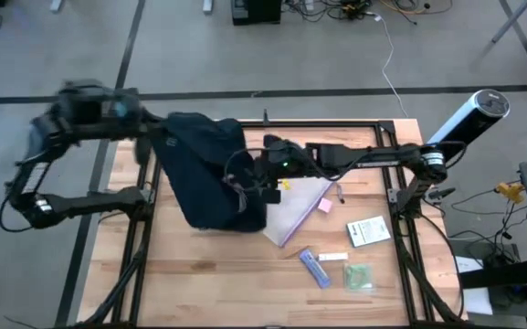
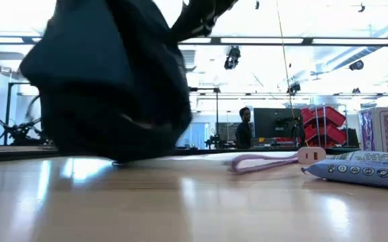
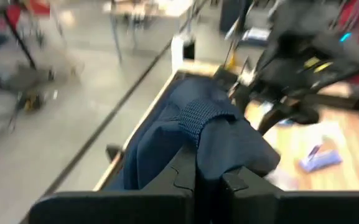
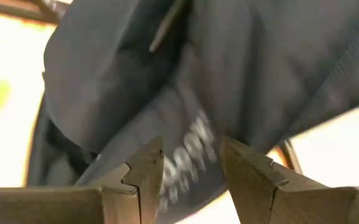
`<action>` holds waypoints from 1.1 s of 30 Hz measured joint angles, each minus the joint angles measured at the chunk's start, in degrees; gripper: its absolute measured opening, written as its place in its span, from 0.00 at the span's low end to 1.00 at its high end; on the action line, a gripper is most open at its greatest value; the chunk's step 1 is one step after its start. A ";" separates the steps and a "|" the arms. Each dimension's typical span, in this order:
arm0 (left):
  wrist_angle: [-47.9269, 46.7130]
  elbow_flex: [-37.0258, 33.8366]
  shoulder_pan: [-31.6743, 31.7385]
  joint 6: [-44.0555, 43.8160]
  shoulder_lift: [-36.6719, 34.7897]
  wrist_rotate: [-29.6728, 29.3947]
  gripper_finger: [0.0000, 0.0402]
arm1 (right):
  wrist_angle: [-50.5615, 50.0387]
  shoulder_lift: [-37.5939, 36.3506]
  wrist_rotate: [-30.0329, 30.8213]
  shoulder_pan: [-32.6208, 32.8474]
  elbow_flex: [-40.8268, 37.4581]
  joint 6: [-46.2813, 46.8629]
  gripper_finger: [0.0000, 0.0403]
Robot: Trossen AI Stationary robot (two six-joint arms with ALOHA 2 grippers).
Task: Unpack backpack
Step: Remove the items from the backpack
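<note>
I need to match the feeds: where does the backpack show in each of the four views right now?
High view: backpack, left of centre on the table, between both arms.
Low view: big dark mass, upper left.
Left wrist view: blue fabric pinched in the left gripper, centre.
Right wrist view: fills the frame beyond the right gripper.
Shared landmark: the clear purple-edged pouch, seen in the low view as a purple edge.

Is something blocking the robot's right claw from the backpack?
Nothing visible does. The right gripper sits right against the backpack, fingers apart with only dark fabric before them. The left gripper already pinches the fabric.
</note>
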 joint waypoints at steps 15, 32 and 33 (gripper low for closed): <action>8.36 -15.95 -8.24 -2.23 1.91 14.22 0.01 | 0.77 6.89 -4.59 0.82 -1.86 7.16 0.28; 10.35 -10.44 -8.63 -0.50 2.22 20.19 0.01 | 35.15 29.09 6.79 3.15 -1.90 10.83 0.19; 10.56 -10.16 -8.64 -0.59 2.00 20.19 0.01 | 38.25 30.23 8.85 3.15 -1.91 10.83 0.18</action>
